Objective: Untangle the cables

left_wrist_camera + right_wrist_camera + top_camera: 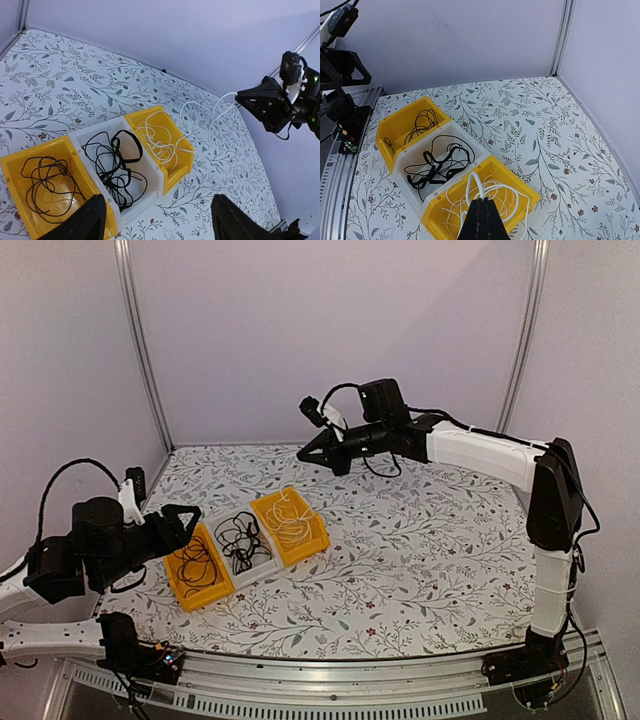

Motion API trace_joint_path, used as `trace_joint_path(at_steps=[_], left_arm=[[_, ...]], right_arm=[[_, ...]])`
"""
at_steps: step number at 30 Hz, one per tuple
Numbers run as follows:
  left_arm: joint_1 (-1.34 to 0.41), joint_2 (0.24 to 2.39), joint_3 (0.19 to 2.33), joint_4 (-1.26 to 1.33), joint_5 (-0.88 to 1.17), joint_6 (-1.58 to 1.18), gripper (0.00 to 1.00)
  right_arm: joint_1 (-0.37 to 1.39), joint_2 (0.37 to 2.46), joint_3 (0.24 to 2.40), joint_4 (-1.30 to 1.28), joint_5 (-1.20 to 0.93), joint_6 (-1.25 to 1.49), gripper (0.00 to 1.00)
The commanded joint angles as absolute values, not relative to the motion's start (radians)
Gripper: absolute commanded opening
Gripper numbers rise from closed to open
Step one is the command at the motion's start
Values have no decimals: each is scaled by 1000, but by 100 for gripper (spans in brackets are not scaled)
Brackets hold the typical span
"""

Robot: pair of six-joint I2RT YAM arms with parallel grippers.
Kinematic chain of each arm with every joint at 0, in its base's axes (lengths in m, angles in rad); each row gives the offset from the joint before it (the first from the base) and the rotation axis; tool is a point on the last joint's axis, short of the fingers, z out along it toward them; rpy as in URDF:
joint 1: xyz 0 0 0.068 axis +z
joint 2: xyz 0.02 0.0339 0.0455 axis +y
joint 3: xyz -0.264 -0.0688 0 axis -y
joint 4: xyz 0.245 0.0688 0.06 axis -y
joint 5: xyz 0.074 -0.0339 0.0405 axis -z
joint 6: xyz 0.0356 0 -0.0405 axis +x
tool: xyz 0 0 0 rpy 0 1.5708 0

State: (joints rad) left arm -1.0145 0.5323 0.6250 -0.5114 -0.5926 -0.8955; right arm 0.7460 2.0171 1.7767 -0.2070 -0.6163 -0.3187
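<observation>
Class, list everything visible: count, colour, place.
Floral-patterned table: one, white and grey, beneath everything.
Rectangular plastic bins: three, two yellow flanking one white, on table.
Thin black cable: one, it seems, black, left yellow bin.
Tangled black cables: count unclear, black, white bin.
Thin cream cable: one, cream, right yellow bin, strand up to right gripper.
Left gripper: one, black, open, beside left yellow bin.
Right gripper: one, black, shut on cream cable, raised.
</observation>
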Motion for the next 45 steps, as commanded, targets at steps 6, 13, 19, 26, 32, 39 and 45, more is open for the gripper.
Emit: trace_joint_path(at_steps=[6, 13, 19, 26, 32, 39, 45], left_arm=[[-1018, 528, 608, -528, -591, -921, 75], [-1018, 517, 608, -545, -599, -921, 75], [-1018, 506, 611, -550, -607, -917, 75], [-1018, 514, 610, -552, -604, -923, 75], [-1018, 535, 619, -553, -595, -923, 75], [-1018, 540, 616, -552, -593, -936, 75], [-1018, 546, 615, -551, -605, -941, 75]], right_arm=[[776, 2043, 1849, -183, -635, -308, 0], [866, 2082, 1980, -167, -665, -268, 0], [865, 2095, 1960, -163, -623, -247, 0], [786, 2129, 1903, -144, -604, -201, 0], [764, 2175, 1890, -143, -587, -209, 0], [764, 2209, 1850, -165, -560, -260, 0], [765, 2239, 1818, -199, -525, -320, 0]])
